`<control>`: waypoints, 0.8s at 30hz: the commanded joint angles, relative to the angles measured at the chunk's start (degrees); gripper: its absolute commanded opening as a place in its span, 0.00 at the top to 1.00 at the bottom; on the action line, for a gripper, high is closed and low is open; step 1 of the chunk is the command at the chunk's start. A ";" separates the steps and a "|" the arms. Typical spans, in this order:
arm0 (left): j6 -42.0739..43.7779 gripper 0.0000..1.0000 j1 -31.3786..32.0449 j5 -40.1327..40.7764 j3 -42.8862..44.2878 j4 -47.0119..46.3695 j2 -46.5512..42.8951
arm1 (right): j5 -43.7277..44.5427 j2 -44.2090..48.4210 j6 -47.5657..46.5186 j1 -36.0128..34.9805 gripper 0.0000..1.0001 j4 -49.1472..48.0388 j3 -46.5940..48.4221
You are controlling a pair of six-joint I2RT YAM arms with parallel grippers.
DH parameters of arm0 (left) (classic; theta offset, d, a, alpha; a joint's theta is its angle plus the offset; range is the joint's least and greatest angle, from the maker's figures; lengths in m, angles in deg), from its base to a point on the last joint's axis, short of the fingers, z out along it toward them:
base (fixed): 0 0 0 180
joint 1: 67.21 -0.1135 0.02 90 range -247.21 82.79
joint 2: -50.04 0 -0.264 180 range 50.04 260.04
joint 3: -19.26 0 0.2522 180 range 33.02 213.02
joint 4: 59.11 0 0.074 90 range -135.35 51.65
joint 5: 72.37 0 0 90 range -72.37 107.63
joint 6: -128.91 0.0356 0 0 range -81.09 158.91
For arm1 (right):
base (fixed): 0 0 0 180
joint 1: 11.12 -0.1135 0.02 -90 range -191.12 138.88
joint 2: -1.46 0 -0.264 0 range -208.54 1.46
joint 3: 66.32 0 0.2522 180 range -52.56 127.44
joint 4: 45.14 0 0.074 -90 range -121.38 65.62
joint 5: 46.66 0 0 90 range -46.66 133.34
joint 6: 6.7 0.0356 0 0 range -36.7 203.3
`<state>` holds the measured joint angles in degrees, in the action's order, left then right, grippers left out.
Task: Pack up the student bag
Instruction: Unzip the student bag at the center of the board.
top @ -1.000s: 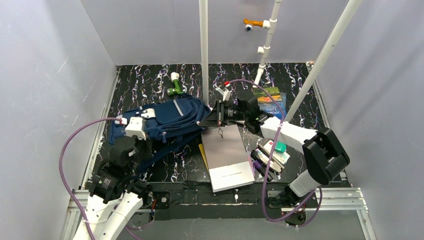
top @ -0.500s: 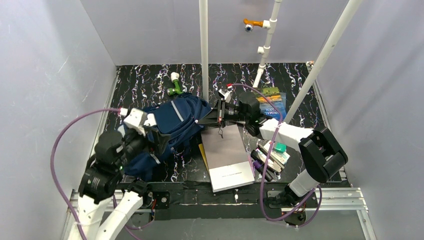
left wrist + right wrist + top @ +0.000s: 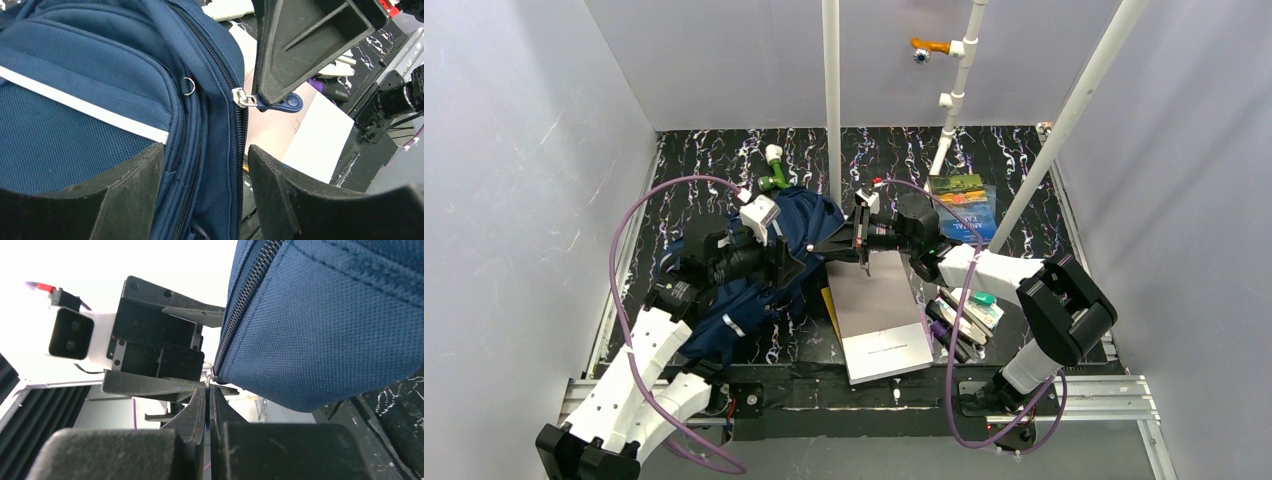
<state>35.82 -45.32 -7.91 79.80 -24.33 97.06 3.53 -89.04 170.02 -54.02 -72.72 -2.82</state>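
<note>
Well, grey walls [image 3: 524, 150] ring black-marbled table [image 3: 714, 165] bearing backpack [image 3: 809, 215].

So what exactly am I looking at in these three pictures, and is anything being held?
Two robot arms are bolted at the near edge of a black marbled table. One picture looks down from above; the other two come from small cameras on each wrist. The left arm reaches over a navy backpack, its jaws open astride the zip, gripping nothing. The right arm has its jaws shut on the blue zip pull. Also on the table: a grey book, a colourful book at the back, a green and white thing behind the bag, and a heap of pens and small items.
</note>
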 commanded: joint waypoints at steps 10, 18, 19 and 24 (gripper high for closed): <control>9.37 1.00 2.10 13.49 -3.19 1.21 1.80 | 3.27 0.96 23.70 0.86 0.99 -20.48 0.93; 18.50 1.00 2.20 1.60 -8.40 5.75 -14.33 | 6.67 5.47 24.54 11.22 0.99 -5.32 -0.87; 18.35 1.00 2.19 -0.36 -8.91 6.05 -16.00 | 5.91 5.32 23.08 12.58 0.99 -2.78 0.12; 16.20 1.00 2.20 -4.47 -11.43 5.05 -20.09 | 0.69 3.35 8.11 14.88 0.99 9.96 6.03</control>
<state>50.90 -42.44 -8.54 70.17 -23.72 78.83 3.92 -87.60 188.36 -43.18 -67.89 -3.50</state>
